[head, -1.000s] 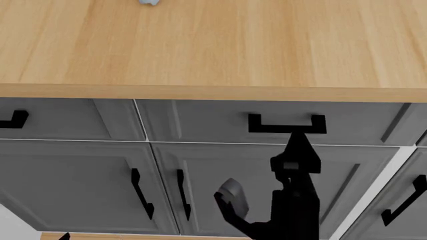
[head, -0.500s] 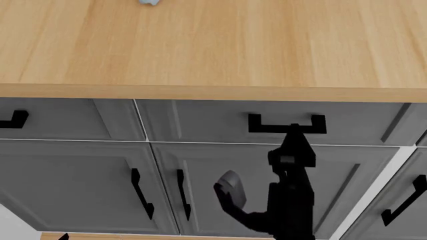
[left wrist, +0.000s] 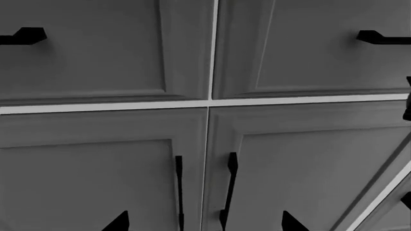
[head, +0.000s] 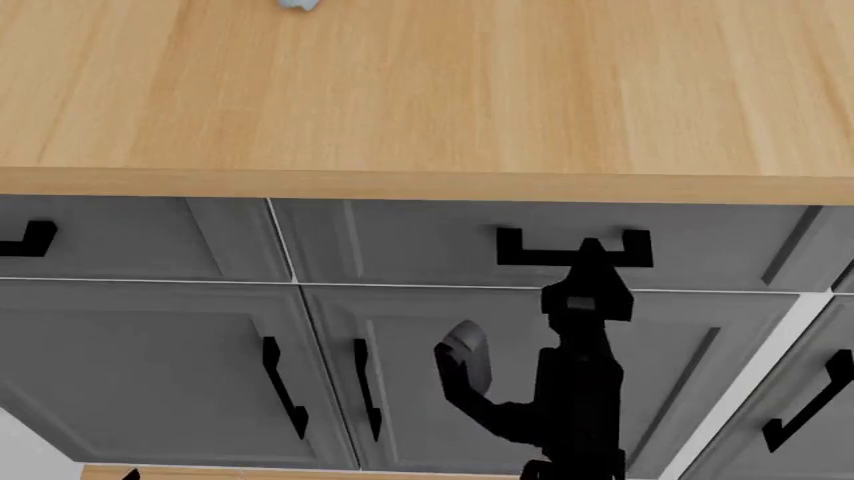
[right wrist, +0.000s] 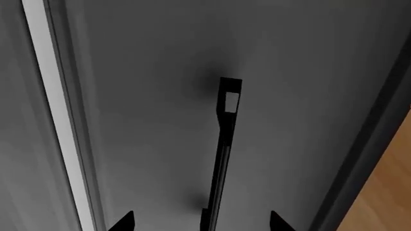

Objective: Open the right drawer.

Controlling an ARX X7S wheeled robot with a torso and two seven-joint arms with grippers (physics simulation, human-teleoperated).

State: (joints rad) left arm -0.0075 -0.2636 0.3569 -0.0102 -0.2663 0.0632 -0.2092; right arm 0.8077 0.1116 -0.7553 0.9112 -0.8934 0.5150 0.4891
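Observation:
The right drawer point(head: 400, 245) is a wide grey front under the wooden counter, flush with its neighbours. Its black U-shaped handle point(head: 534, 257) runs across its middle. My right gripper point(head: 589, 250) reaches up from below and its tip overlaps the handle bar. In the right wrist view the handle point(right wrist: 223, 149) runs between my open right gripper's point(right wrist: 199, 222) two fingertips point(right wrist: 123, 221). My left gripper point(left wrist: 204, 224) is open and empty, facing the cabinet doors lower down. The drawer front point(left wrist: 308, 53) also shows in the left wrist view.
The twin left drawer front point(head: 134, 238) has the same black handle point(head: 30, 240). Below are taller grey cabinet doors with vertical black handles point(head: 284, 385), point(head: 366, 388). The wooden counter point(head: 427, 90) overhangs the drawers. Another door handle point(head: 807, 400) is at the right.
My right gripper has moved up along the cabinet front, from just below the drawer handle to level with its bar. The drawer front has not moved.

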